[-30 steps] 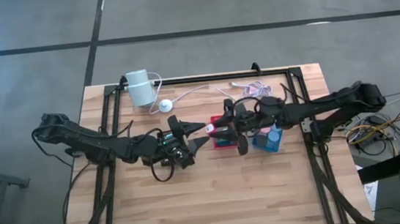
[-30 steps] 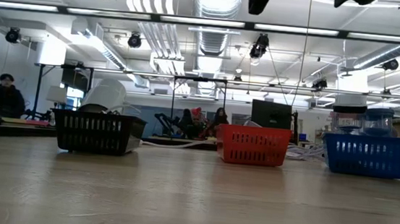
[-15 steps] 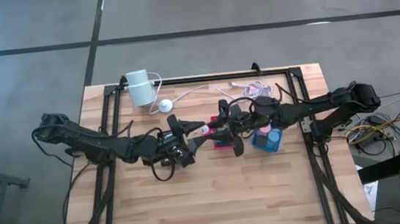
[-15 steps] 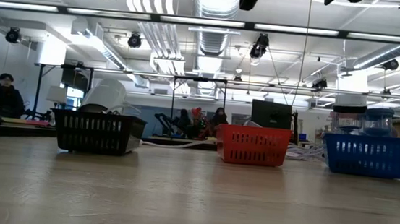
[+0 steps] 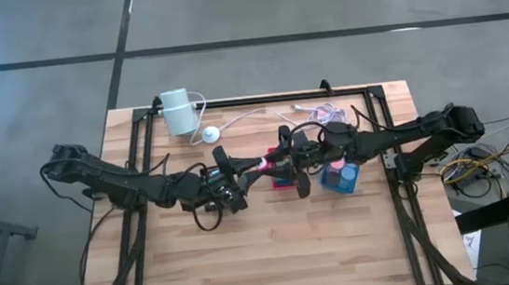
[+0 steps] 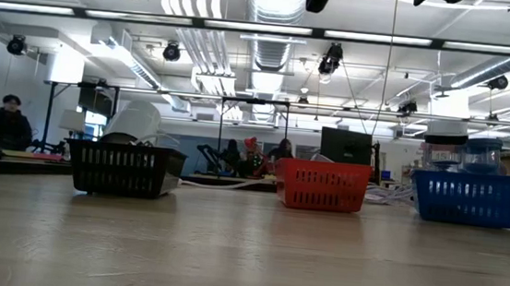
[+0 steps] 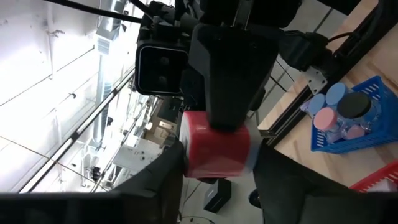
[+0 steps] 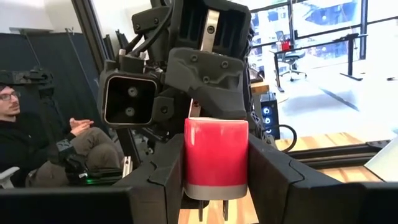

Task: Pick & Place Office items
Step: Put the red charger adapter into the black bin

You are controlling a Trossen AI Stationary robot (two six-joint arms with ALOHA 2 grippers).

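A red block with a pale band at one end (image 5: 264,165) hangs in mid-air above the table's middle, between my two grippers, which point level at each other. My right gripper (image 5: 281,163) comes from the table's right and is shut on the block (image 8: 216,155). My left gripper (image 5: 250,172) comes from the left and has its fingers closed against the same block (image 7: 214,152). Below them stands the red tray (image 5: 283,181). Beside it the blue tray (image 5: 340,179) holds round pastel discs (image 7: 328,116). My left gripper pinches the red block between its two fingers on two opposite sides (image 7: 188,158). The fingers lie level and come from the table's left. The block is clear of the table, its far part covered by the other gripper's finger (image 7: 233,68). My right gripper pinches the block's two flat sides (image 8: 190,158) between its two fingers, level, from the table's right. The block sits upright between them, pale band downward in this view, lifted clear above the red tray. The left gripper's finger (image 8: 208,78) reaches over the block's far end.
A white cylinder device (image 5: 177,111) with its white cable (image 5: 234,124) stands at the table's far left. In the low view the black tray (image 6: 125,169), red tray (image 6: 323,185) and blue tray (image 6: 469,197) stand in a row. People sit beyond the table.
My left gripper has shut: its fingers, spread wide around the red block's end half a second ago, now lie against the block. The block stays held by my right gripper, in the same place above the red tray.
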